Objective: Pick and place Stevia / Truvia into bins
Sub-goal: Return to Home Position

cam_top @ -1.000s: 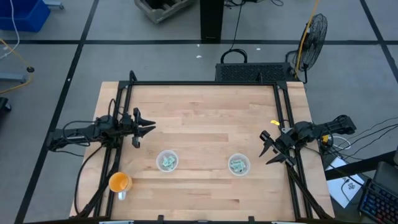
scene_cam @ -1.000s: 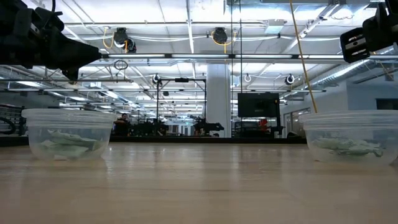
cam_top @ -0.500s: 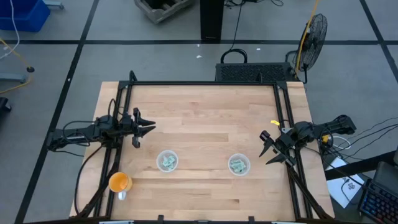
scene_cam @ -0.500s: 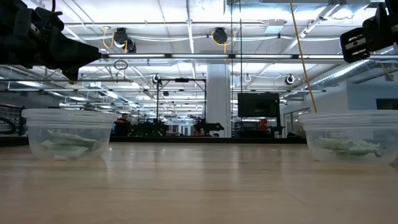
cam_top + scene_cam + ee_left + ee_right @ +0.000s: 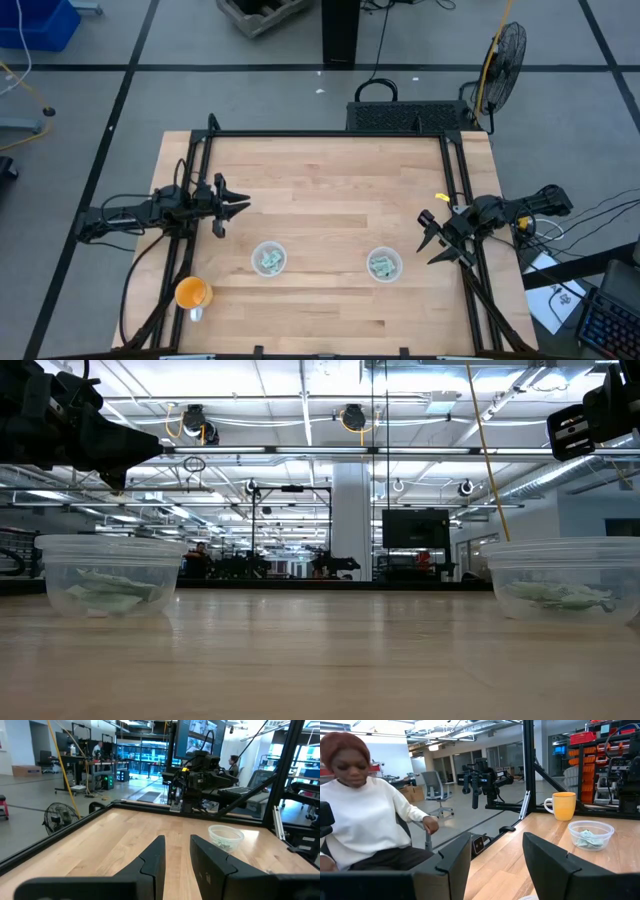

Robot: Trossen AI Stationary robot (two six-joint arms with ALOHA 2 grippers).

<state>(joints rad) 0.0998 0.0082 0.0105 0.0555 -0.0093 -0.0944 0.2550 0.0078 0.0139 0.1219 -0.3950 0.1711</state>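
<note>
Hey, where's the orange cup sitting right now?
In the high view the orange cup stands near the lower left corner of the table, on the left arm's side, left of the left clear cup.

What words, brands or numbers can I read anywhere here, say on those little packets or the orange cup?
No text reads clearly anywhere in these pictures.
packets inside the clear cups: print too small to read.
orange cup: no lettering shows on it.
screens in the room behind, left wrist view: content blurred, unreadable.
paper sheet beside the table, high view: dark marks, too small to read.
</note>
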